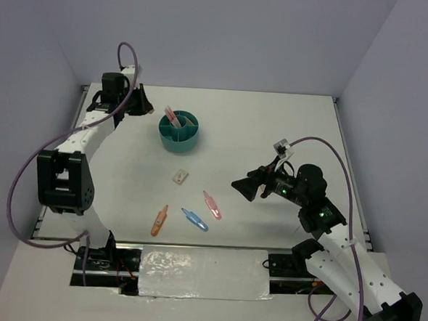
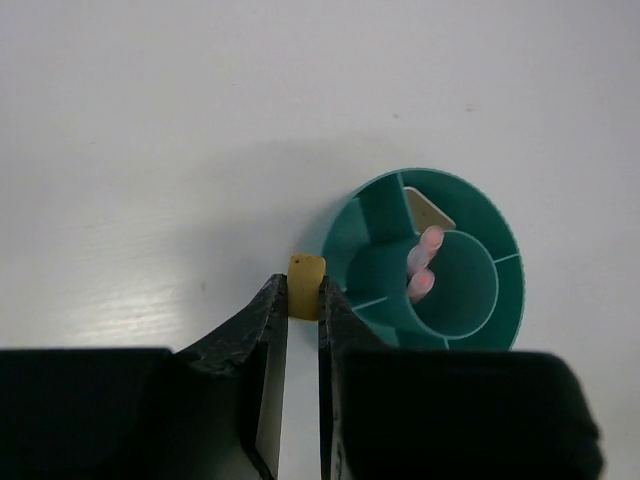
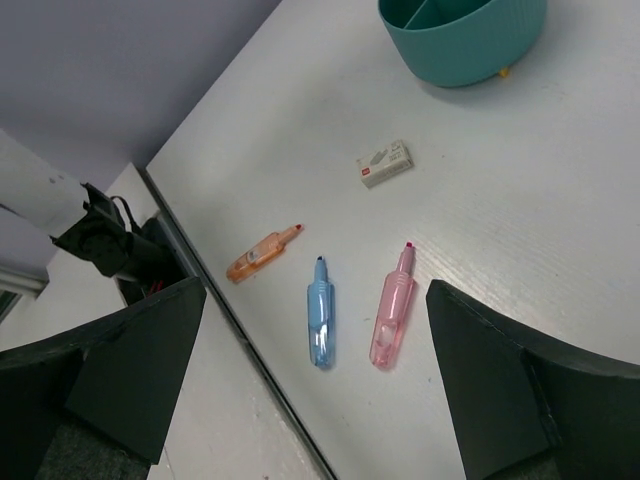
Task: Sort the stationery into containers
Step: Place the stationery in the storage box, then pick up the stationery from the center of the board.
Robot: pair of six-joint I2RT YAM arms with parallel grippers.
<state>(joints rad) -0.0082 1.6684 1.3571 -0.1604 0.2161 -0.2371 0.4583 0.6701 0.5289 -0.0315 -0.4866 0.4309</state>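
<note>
Progress: partly done.

- Sorted so far: the teal cup (image 2: 505,300) holds pink pens (image 2: 425,262) in its central tube and a tan eraser (image 2: 428,208) in one outer compartment. We see nothing else inside it.
- In hand: the left fingers (image 2: 262,330) are narrow, pinching a yellow eraser block (image 2: 306,287) at their tips. The cup sits just to the right of those tips in the left wrist view, its rim right beside the block. The block is not over a compartment. We cannot tell its height above the counter (image 1: 274,135).
- Left to do: four pieces lie loose.
  - In the right wrist view the orange marker (image 3: 263,253), blue marker (image 3: 320,320) and pink marker (image 3: 392,318) lie side by side ahead of and between the right fingers (image 3: 140,370), apart from one another.
  - The white eraser (image 3: 385,163) lies beyond them, between the markers and the cup.
- The right fingers are spread wide, hold nothing and touch nothing.

We judge the job under halfway: one drop pending, four picks to go.

Surface: the counter is white and matte with a faint grain. It gives good contrast for the translucent markers, poorer for the white eraser.

Room: plain pale lavender-grey walls (image 1: 229,30) close the far side and both flanks.
</note>
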